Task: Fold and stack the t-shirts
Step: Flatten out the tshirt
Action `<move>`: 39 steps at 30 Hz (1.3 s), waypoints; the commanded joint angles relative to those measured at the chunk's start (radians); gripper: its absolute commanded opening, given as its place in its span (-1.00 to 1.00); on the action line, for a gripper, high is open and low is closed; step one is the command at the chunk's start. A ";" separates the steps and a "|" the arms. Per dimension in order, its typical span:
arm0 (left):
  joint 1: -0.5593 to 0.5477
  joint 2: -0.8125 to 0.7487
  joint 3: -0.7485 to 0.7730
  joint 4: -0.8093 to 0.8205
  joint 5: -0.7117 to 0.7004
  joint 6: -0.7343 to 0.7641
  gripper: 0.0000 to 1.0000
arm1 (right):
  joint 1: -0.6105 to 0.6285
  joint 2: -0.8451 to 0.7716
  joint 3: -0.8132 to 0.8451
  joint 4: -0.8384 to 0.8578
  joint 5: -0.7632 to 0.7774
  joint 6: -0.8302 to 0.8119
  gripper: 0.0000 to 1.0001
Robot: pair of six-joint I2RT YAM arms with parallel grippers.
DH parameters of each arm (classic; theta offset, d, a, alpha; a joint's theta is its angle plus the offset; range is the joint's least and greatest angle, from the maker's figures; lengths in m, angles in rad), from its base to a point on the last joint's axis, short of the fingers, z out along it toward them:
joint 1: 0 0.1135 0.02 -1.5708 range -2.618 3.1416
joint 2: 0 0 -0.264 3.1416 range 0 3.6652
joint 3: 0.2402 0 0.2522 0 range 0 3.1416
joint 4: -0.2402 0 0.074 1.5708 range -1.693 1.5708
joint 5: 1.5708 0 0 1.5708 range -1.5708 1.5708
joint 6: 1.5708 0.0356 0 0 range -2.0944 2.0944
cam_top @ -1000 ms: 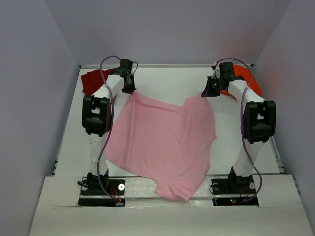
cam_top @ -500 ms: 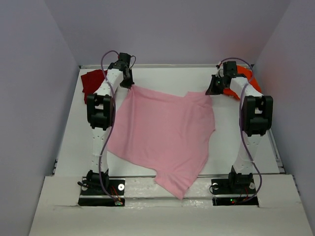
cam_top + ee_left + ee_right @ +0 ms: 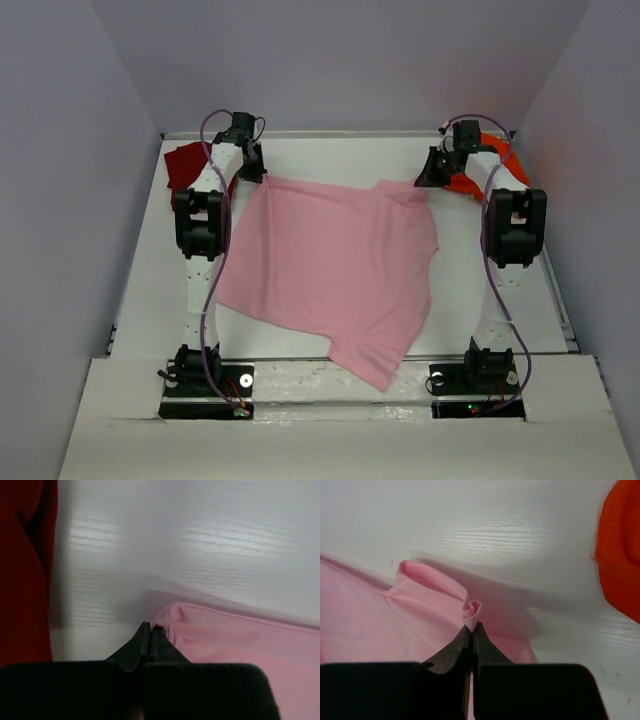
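Now, stretched far forward, our left gripper [image 3: 150, 630] and right gripper [image 3: 472, 629] are each pinched closed on the far edge of the pink t-shirt [image 3: 330, 265], which spreads nearly smooth between and behind them.

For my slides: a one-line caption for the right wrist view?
Right tool pinches a bunched edge of the pink t-shirt; the orange t-shirt lies apart on the table.

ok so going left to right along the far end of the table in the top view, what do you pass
dark red t-shirt → left tool → pink t-shirt → right tool → orange t-shirt
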 commanded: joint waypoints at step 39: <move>0.028 -0.026 0.025 0.135 0.003 0.044 0.44 | -0.013 0.099 0.174 0.002 -0.113 0.026 -1.00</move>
